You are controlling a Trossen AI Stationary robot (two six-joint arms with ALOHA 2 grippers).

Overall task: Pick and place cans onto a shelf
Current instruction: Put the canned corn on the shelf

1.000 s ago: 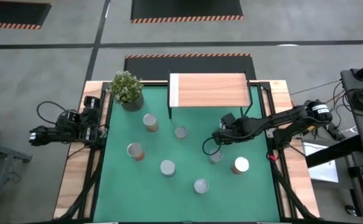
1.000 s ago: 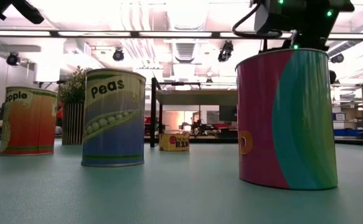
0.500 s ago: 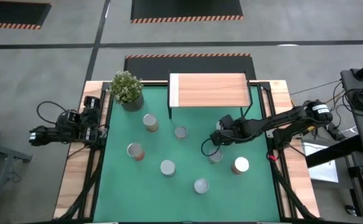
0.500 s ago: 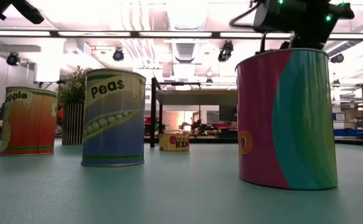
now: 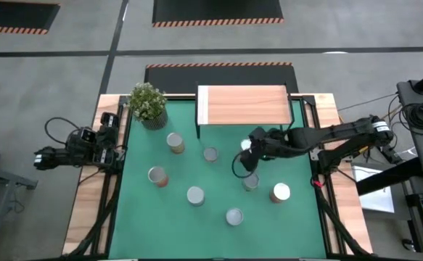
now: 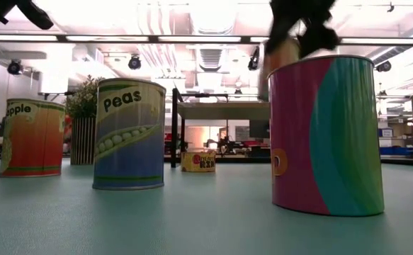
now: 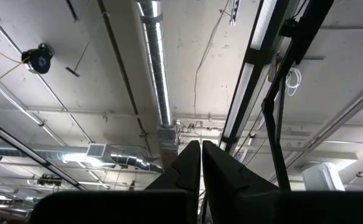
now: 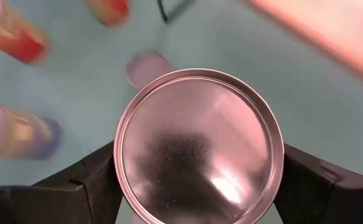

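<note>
Right pincer clenched on a can, lifted just at 6 o'clock of the shelf front edge, other cans close by on the mat, left pincer closed, parked at table's 9 o'clock edge

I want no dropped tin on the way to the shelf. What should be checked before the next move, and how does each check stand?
1. Right hand shut on the can: ok.
2. Can lifted off the mat: ok, going by the low view.
3. Shelf top free to take it: ok.
4. Left hand parked off the mat's left edge: ok.
5. Grip firm enough: cannot tell.
</note>
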